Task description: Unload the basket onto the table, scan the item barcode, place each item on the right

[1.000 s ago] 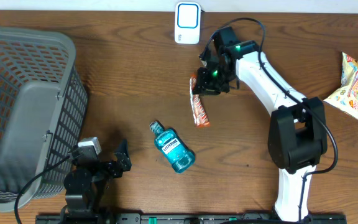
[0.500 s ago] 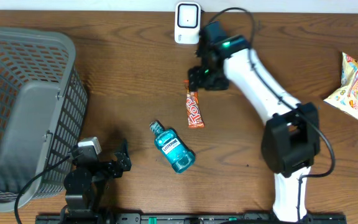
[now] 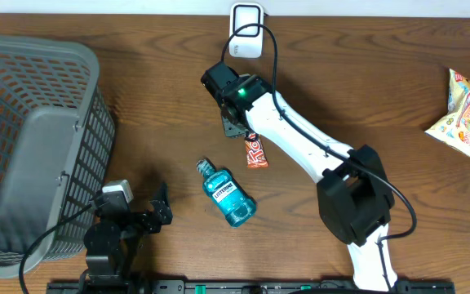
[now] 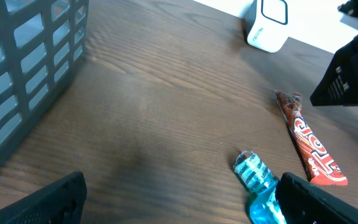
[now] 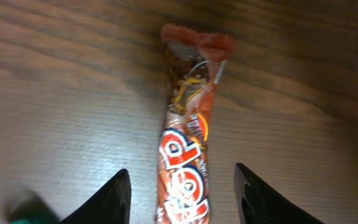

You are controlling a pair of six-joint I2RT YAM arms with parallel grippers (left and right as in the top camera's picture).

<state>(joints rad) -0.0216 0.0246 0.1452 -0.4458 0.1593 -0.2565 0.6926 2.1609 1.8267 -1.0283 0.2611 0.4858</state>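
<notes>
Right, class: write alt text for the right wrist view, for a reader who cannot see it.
An orange-red snack bar lies lengthwise on a wood table, its crimped end pointing away from the camera. The right gripper hangs above it, open, its dark fingers on either side of the bar, neither touching it.

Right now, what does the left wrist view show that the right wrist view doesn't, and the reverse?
Left wrist only: the grey basket, the white scanner, and the open left gripper. Right wrist only: the open right gripper straddling the candy bar. Both: that candy bar lying flat on the wooden table; the mouthwash bottle is clear from the left wrist, perhaps a teal blur from the right.
</notes>
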